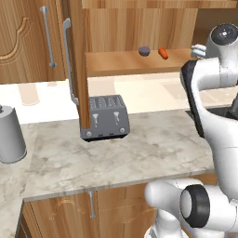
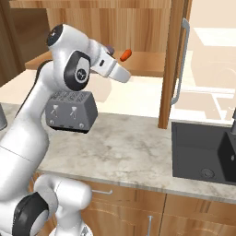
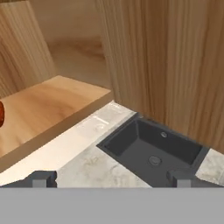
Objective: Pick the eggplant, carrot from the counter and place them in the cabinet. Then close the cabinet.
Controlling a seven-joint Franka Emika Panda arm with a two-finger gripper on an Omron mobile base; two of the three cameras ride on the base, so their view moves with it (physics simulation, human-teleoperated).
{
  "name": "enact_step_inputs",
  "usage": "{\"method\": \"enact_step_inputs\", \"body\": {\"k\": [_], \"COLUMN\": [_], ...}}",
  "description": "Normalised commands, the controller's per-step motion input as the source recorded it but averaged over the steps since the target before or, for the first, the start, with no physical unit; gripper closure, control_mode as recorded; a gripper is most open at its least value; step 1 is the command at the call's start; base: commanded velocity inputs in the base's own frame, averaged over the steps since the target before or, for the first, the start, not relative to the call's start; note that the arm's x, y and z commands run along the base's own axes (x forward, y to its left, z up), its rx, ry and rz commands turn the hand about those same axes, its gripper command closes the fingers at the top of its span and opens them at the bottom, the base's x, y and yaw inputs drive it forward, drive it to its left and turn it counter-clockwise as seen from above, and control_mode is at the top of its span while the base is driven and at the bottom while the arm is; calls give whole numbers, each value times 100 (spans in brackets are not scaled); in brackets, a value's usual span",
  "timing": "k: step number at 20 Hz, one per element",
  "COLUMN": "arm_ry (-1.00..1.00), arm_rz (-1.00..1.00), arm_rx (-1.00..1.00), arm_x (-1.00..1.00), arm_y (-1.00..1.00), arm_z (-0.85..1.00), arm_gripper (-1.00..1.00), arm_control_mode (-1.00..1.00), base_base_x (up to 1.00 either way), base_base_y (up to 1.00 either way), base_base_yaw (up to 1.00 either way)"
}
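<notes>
The dark eggplant (image 1: 144, 50) and the orange carrot (image 1: 162, 53) lie side by side on the wooden shelf of the cabinet (image 1: 116, 62), whose doors stand open. From the right base view the carrot (image 2: 125, 55) shows just past my hand, and the eggplant (image 2: 109, 48) peeks out behind the wrist. My gripper (image 3: 113, 179) is open and empty, level with the shelf's front edge and to the right of the carrot (image 3: 1, 113), which is a sliver at the hand view's left edge. Below lies the marbled counter (image 1: 139, 148).
A grey toaster (image 1: 104, 117) stands on the counter under the open left door (image 1: 83, 69). The open right door (image 2: 173, 64) with its bar handle (image 2: 182, 60) hangs above the black sink (image 2: 203, 156). A grey canister (image 1: 10, 135) sits far left.
</notes>
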Motion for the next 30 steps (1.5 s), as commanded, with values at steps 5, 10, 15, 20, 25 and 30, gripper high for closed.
{"method": "enact_step_inputs", "body": {"k": [5,10,15,20,25,30], "arm_ry": [-5,-13,-21,-23,-14,-1], "arm_rz": [0,0,0,0,0,9], "arm_rx": [18,15,12,13,21,25], "arm_x": [-100,-100,-100,-98,-45,30], "arm_y": [-43,-41,-50,-52,-78,-84], "arm_z": [3,11,19,5,-17,-52], "arm_gripper": [-100,-100,-100,-100,-100,-100], "arm_control_mode": [-100,-100,-100,-100,-100,-100], "base_base_x": [0,0,0,0,0,0], "base_base_y": [0,0,0,0,0,0], "base_base_yaw": [0,0,0,0,0,0]}}
